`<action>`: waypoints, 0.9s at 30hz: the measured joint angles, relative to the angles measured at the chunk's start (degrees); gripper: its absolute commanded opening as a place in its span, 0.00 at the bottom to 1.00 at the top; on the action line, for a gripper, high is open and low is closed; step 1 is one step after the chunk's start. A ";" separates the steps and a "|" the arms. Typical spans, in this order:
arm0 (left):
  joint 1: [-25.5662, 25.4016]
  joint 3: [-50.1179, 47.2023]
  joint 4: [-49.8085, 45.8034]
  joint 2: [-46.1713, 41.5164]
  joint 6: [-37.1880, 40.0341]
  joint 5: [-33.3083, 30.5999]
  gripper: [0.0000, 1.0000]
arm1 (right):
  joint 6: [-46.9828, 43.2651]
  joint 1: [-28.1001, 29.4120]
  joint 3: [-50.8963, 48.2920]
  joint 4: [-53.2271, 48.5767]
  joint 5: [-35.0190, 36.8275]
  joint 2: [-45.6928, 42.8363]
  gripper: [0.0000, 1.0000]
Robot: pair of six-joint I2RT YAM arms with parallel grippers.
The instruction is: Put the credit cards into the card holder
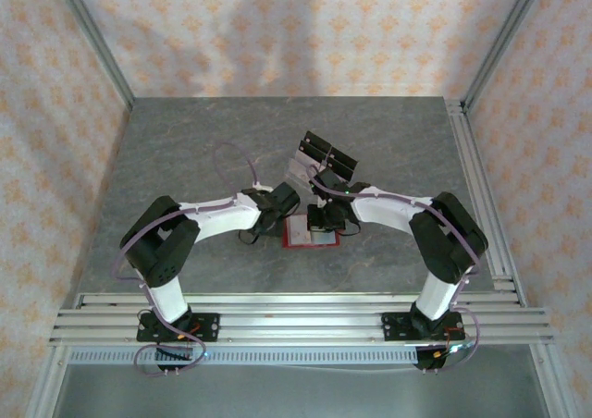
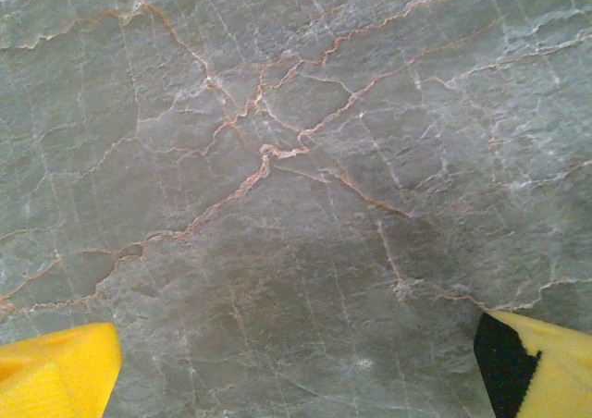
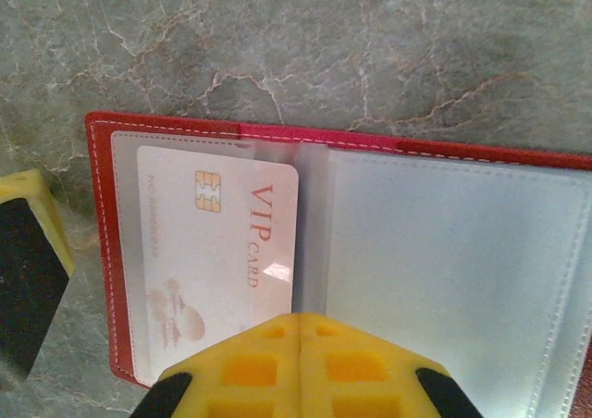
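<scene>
The red card holder (image 3: 102, 252) lies open like a book on the grey marble table, its clear sleeves facing up; from above it is a small red rectangle (image 1: 298, 238) between the two arms. One pale credit card (image 3: 217, 242), printed "VIP CARD" with a gold chip, sits in the left sleeve. The right sleeve looks empty. My right gripper (image 3: 299, 321) is shut, its yellow tips pressed together over the card's lower right corner beside the centre fold. My left gripper (image 2: 296, 381) is open above bare table, just left of the holder (image 1: 271, 216). One of its fingers (image 3: 28, 270) stands by the holder's left edge.
A clear plastic stand with black blocks (image 1: 326, 154) stands just behind the holder, close to the right wrist. Aluminium rails (image 1: 481, 187) run along the table's right side and the near edge. Patterned walls enclose the table.
</scene>
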 measured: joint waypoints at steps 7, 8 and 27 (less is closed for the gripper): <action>-0.02 0.00 1.11 0.24 0.02 0.68 1.00 | -0.02 0.00 0.00 0.37 -0.31 1.68 0.04; 0.00 0.00 1.20 0.28 0.02 0.70 1.00 | -0.02 0.00 0.02 0.37 -0.42 1.75 0.04; -0.02 0.00 2.27 1.11 0.02 1.16 1.00 | -0.24 1.07 4.28 0.11 -3.28 5.62 0.03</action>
